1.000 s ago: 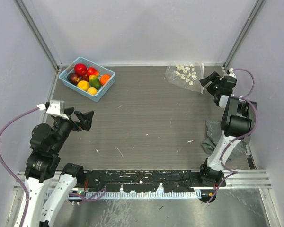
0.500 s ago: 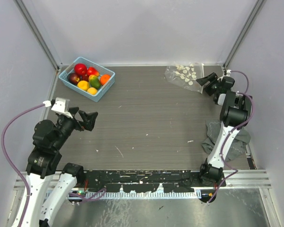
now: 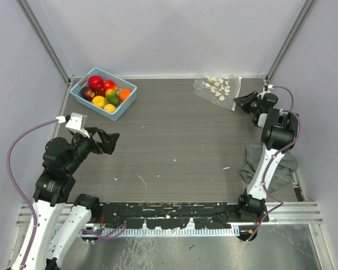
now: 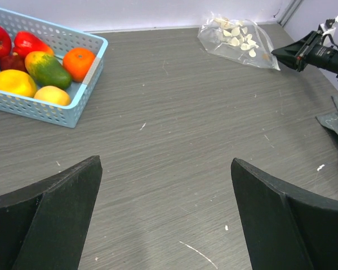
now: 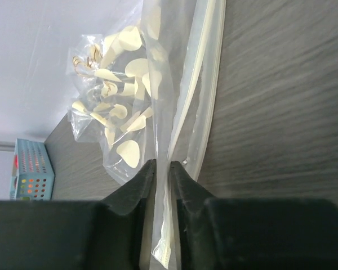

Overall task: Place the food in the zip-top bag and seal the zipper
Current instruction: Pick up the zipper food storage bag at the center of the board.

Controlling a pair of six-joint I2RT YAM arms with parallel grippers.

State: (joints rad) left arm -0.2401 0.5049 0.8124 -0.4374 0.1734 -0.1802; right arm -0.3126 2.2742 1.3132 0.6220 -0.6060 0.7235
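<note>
While the food [image 3: 104, 93] sits in the basket [image 3: 128, 103] at upper left, the right gripper [image 5: 162, 166] pinches the edge of the zip-top bag [image 3: 217, 88] at upper right. The left gripper [image 4: 165, 163] gapes wide and empty; filling and sealing remain.

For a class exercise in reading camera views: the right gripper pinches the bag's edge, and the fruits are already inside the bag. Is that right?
Not quite. The right gripper does pinch the bag at its edge, but the fruits lie in the blue basket, far from the bag, as the top external view shows.
</note>
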